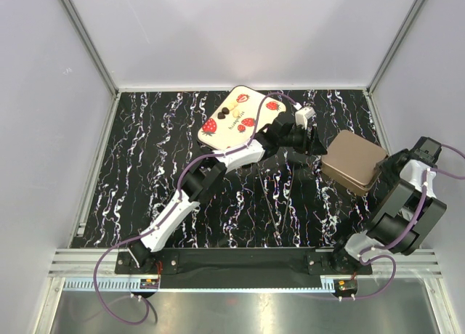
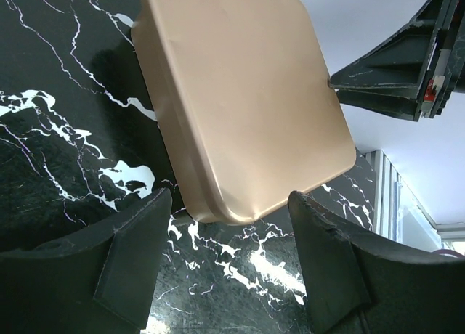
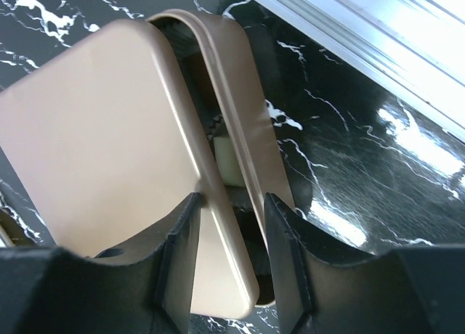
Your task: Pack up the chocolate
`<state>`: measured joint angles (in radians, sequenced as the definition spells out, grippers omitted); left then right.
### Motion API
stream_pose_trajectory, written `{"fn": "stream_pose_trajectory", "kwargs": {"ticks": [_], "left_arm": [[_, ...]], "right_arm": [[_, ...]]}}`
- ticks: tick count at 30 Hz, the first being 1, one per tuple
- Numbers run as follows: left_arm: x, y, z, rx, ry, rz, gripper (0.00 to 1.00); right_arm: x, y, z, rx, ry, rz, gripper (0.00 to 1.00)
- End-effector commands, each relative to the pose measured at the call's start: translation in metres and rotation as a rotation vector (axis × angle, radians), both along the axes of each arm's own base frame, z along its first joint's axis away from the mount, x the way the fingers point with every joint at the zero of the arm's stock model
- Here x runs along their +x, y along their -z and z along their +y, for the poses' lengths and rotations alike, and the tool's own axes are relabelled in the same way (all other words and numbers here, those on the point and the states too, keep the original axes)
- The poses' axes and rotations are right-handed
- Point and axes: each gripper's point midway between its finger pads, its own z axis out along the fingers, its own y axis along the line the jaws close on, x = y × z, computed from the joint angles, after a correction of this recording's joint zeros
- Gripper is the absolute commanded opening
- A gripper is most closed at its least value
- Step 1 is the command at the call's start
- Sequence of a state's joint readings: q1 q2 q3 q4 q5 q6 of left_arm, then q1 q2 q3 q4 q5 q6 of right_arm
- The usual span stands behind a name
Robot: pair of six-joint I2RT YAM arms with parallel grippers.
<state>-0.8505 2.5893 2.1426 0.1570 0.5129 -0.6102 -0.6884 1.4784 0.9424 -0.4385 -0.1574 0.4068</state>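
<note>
Chocolate (image 3: 224,160): one cream piece shows under the skewed lid (image 3: 102,131) (not seated on its box (image 3: 240,80)). Right gripper (image 3: 231,203) straddles the lid edge, jaws apart, no pinch. Left gripper (image 2: 229,203) gapes beside the lid corner. Farther off, dark pieces (image 1: 226,114) sit on the strawberry tray (image 1: 256,105). Risk: a nudge jams the lid, stranding them.
</note>
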Motion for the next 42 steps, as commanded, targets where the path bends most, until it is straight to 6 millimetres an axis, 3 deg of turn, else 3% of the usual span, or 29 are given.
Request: {"fn": "stream_pose_trajectory", "kwargs": {"ticks": [1,7,15,19,27,42], "left_arm": [[0.006,-0.039,-0.006,-0.064,0.007,-0.091,0.71],[0.015,-0.047,0.004,-0.064,-0.029,-0.095,0.71],[0.015,-0.043,0.006,-0.061,-0.025,-0.084,0.71],[0.02,-0.042,0.011,-0.038,-0.054,-0.077,0.7],[0.058,-0.052,0.044,-0.043,-0.146,-0.073,0.7],[0.056,-0.055,0.038,-0.085,-0.104,-0.113,0.71]], "right_arm": [[-0.002,0.014,-0.001,0.014,-0.018,0.029,0.47],[-0.002,0.024,0.001,0.038,-0.022,0.05,0.47],[-0.011,0.029,-0.006,-0.002,0.003,0.093,0.47],[-0.003,0.038,0.005,0.059,-0.043,0.059,0.45],[0.015,0.036,0.025,0.125,-0.141,-0.042,0.43],[0.045,0.027,0.067,0.117,-0.301,-0.074,0.42]]}}
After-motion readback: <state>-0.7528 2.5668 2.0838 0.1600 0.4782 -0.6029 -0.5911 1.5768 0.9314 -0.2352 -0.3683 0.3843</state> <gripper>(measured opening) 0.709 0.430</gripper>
